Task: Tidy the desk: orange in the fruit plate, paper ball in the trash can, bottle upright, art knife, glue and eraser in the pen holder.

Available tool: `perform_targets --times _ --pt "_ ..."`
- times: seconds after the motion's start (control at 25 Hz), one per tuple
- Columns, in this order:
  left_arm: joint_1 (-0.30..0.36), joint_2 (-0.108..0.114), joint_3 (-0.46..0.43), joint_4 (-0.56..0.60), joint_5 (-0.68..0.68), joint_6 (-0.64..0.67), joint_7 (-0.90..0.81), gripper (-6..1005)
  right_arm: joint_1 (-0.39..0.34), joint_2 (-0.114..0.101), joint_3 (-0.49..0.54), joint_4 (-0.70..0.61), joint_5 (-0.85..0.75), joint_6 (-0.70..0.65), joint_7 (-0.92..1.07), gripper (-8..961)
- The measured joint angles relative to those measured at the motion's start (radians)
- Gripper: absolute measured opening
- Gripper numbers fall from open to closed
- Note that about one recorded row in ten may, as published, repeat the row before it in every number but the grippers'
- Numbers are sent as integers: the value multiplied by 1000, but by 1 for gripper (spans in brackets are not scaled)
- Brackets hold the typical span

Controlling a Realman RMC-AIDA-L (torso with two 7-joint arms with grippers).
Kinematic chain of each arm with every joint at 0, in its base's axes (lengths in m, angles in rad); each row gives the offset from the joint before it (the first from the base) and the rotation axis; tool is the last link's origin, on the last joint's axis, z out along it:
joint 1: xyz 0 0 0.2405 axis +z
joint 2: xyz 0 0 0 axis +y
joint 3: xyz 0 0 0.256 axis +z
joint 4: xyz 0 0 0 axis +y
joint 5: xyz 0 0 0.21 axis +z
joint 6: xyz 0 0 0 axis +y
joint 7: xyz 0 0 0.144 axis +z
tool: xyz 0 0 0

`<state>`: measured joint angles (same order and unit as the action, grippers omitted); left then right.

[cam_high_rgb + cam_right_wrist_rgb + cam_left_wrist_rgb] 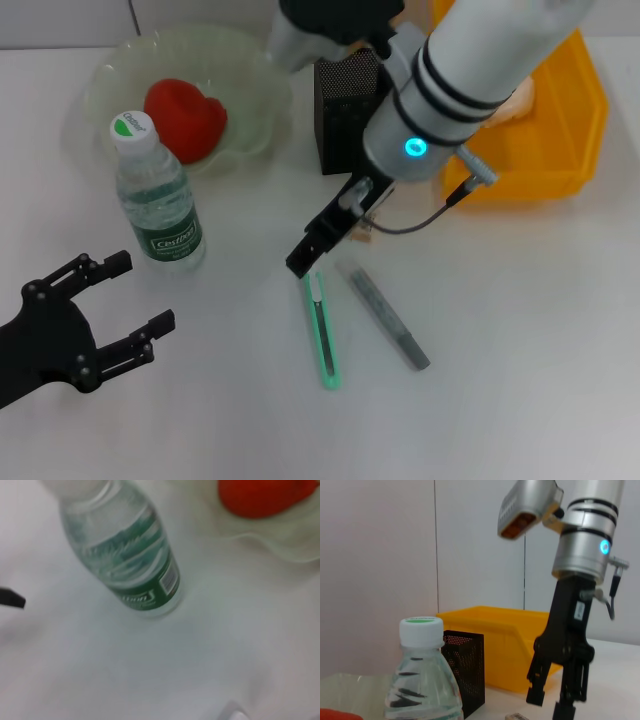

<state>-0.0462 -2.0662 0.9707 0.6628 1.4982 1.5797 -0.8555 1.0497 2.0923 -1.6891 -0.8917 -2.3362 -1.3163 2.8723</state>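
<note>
The orange (185,118) lies in the pale green fruit plate (105,75). Just in front of the plate the bottle (157,195) stands upright on the desk (520,340). My left gripper (135,295) is open and holds nothing, low beside the bottle. My right gripper (306,262) hangs open, its tips just over the far end of the mint-green art knife (322,335). The grey glue (390,320) lies beside the knife. The tan eraser (362,230) peeks out behind the right gripper. The pen holder (343,110) stands behind it. A pale paper ball (517,98) sits in the trash can (560,140).
The right forearm crosses over the pen holder and part of the trash can. In the left wrist view the bottle (422,680) is close, with the pen holder (465,667), trash can (505,645) and right gripper (550,702) behind it.
</note>
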Motion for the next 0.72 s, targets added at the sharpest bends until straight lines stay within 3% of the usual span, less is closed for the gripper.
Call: perform_targets --times 0.28,0.72 --pt "-9 -1 0 -10 1 0 0 813 3 0 -118 8 23 30 27 766" --pt "-42 -3 6 -36 4 1 1 813 3 0 -187 52 66 100 33 752"
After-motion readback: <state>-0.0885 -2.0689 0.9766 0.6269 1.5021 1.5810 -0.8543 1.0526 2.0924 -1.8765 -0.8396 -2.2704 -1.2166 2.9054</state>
